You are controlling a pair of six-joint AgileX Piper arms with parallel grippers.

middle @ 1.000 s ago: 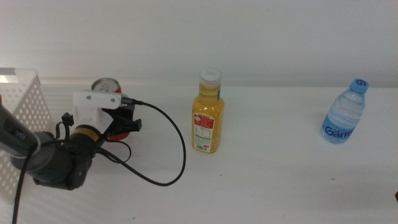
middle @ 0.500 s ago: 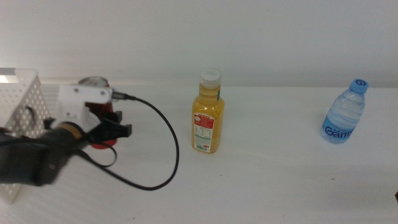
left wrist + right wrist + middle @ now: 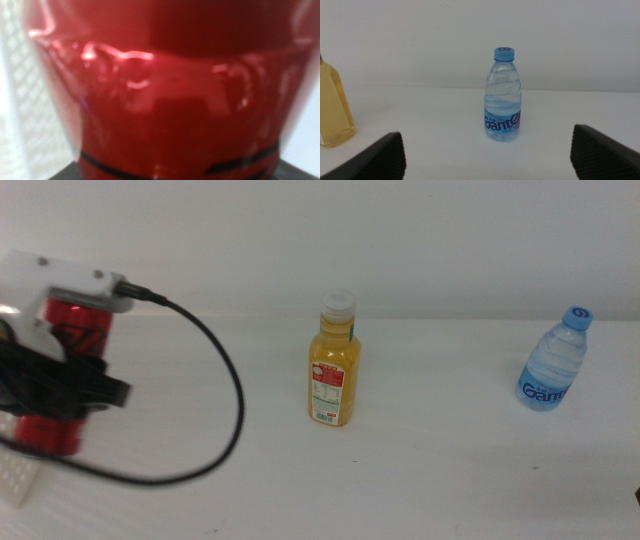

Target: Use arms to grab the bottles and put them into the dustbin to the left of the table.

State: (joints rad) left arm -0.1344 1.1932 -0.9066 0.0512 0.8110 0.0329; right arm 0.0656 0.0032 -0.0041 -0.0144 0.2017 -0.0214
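Middle view: the left gripper [image 3: 60,385] is at nine o'clock, lifted off the counter [image 3: 440,460], its jaws closed on the red can [image 3: 62,375], which stands upright in the grip. A black cable [image 3: 225,395] loops from the arm toward the centre. A corner of the dustbin [image 3: 18,480] shows at eight o'clock, below the can. The juice bottle [image 3: 333,362] stands upright at the centre; the water bottle [image 3: 555,362] stands at three o'clock, well apart from it.

Left wrist view: the can [image 3: 165,95] fills the picture, blurred, with perforated dustbin wall [image 3: 25,100] beside it.

Right wrist view: the right gripper [image 3: 490,155] has its jaws wide apart and empty, facing the water bottle [image 3: 503,95], with the juice bottle [image 3: 332,105] at nine o'clock.
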